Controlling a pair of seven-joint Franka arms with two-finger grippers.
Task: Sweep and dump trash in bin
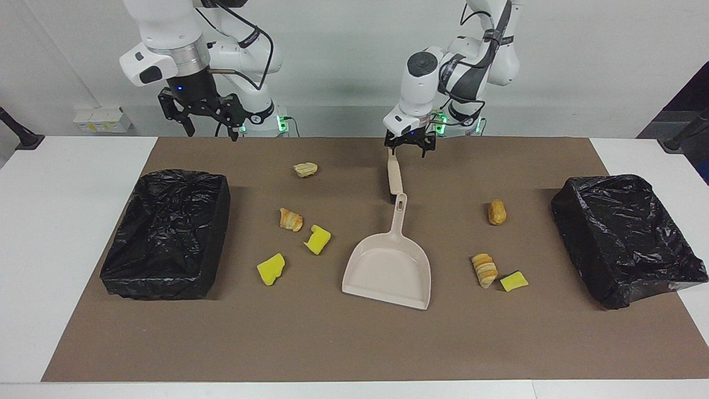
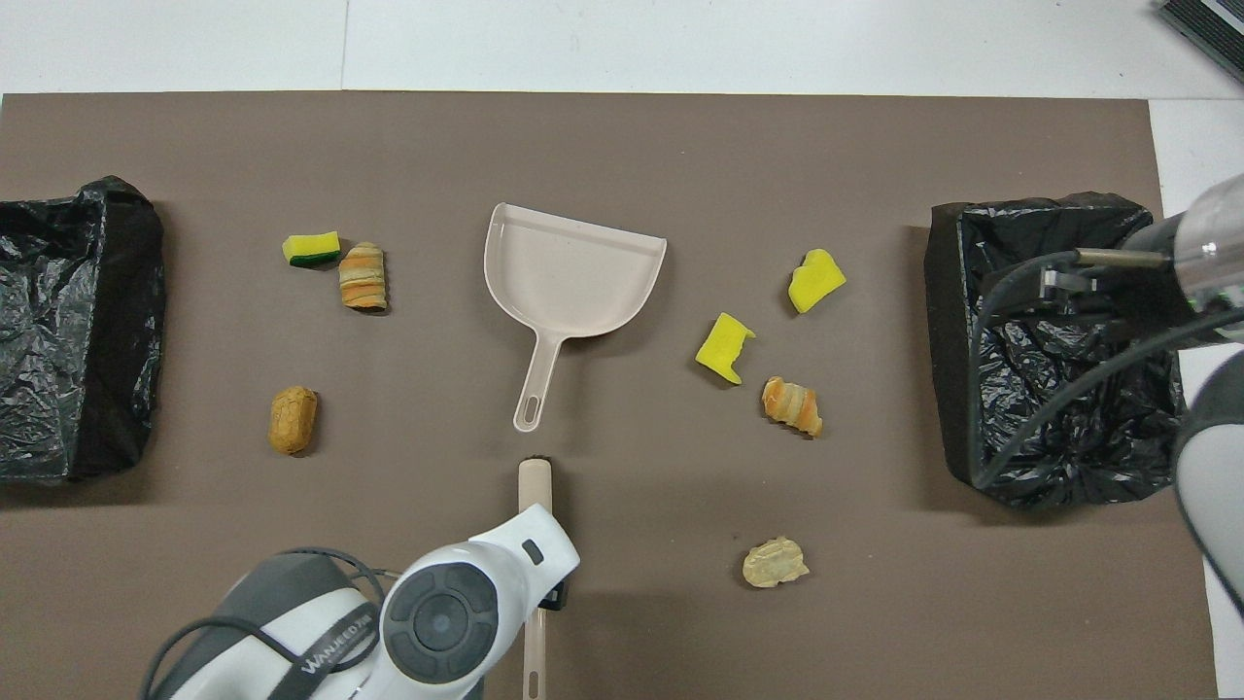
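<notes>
I have the left gripper (image 1: 409, 147) over the thin end of the brush (image 1: 394, 176), jaws spread wide and holding nothing; I can't tell yet whether the fingertips touch the handle. The right gripper (image 1: 204, 113) is moving high in the air by its own base, also wide open and empty. Taking the dustpan (image 2: 569, 282) as my clock centre in the overhead view, with twelve pointing away from the robots, the trash is scattered around it: two yellow sponges (image 2: 725, 347) at about three and four o'clock, a striped pastry (image 2: 792, 405) at four, a pale crumb (image 2: 775, 563) at five, a brown roll (image 2: 292, 420) at eight, and another sponge (image 2: 311, 248) beside a second pastry (image 2: 362, 276) at nine. A black-lined bin (image 1: 166, 233) sits at each end of the mat. I judge every scrap light and soft; the sponges would squash and spring, the pastries could crumble or roll off ahead of the bristles, so gentle short strokes suit them better than pinching. The brush looks stiff, light plastic, probably a bit slick, and I'd grip it across the narrow handle near the middle so the head doesn't swing. The dustpan I'd take by its handle (image 2: 537, 384), at six o'clock, pressing the lip flat so nothing slips under.
</notes>
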